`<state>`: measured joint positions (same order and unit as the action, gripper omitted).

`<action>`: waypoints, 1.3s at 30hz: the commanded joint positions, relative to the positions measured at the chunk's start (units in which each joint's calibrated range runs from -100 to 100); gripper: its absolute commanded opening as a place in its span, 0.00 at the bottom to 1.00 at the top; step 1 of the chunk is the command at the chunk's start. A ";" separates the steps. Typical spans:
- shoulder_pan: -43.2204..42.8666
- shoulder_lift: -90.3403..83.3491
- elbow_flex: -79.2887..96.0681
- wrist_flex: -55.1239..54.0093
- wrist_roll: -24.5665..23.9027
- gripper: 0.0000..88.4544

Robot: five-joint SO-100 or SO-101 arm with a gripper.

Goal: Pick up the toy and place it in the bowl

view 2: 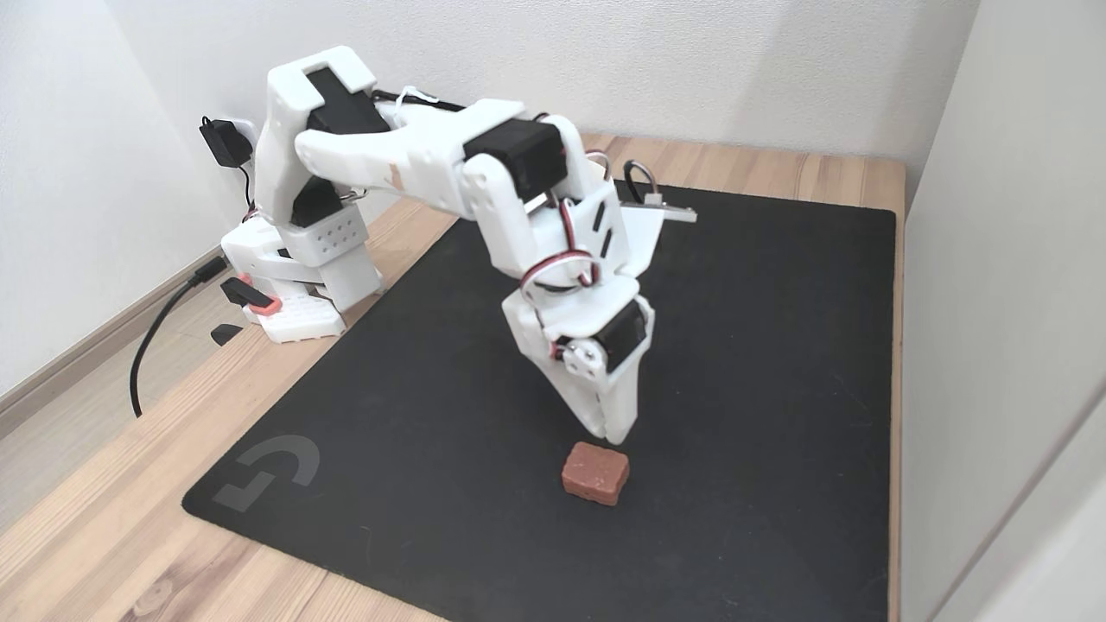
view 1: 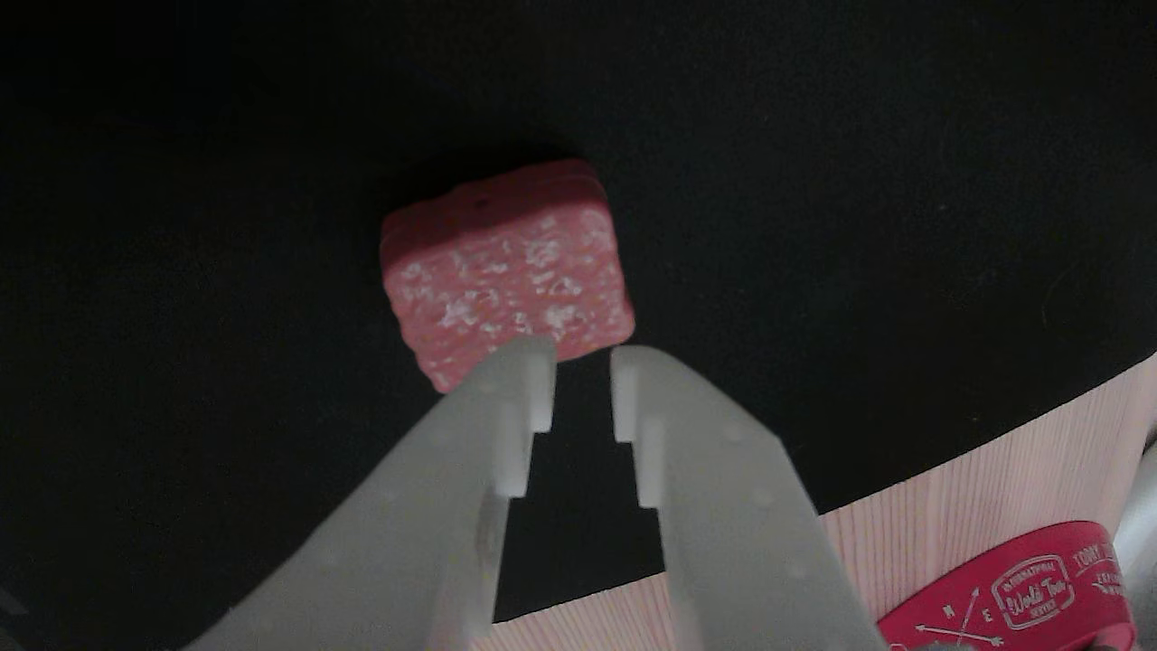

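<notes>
The toy [view 1: 506,271] is a small dark-red block with whitish-speckled faces and a tiny hole in one side. It lies on the black mat [view 2: 389,415]. In the fixed view the toy [view 2: 594,472] sits just below and in front of my gripper [view 2: 612,430], which points down a little above the mat. In the other view my gripper [view 1: 583,362] has its white fingers a narrow gap apart with nothing between them, and their tips stop at the toy's near edge. A red round object with white printed logos [view 1: 1012,597] lies at the bottom right; I cannot tell whether it is the bowl.
The mat lies on a wooden table [view 2: 104,518] with white walls close at the back and right. The arm's base [view 2: 298,285] with its cables stands at the mat's far left corner. A grey rounded thing [view 1: 1141,515] shows at the right edge of the other view.
</notes>
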<state>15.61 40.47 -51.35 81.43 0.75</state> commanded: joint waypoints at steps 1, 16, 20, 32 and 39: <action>0.41 -0.41 -2.42 0.28 0.40 0.03; 2.25 -0.41 -1.97 0.62 0.09 0.03; 2.25 -0.41 -1.97 0.62 0.40 0.03; 1.83 -0.41 -1.88 2.65 6.87 0.03; 2.00 -0.41 -1.88 3.42 6.87 0.03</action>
<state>17.19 40.47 -51.35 84.55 7.23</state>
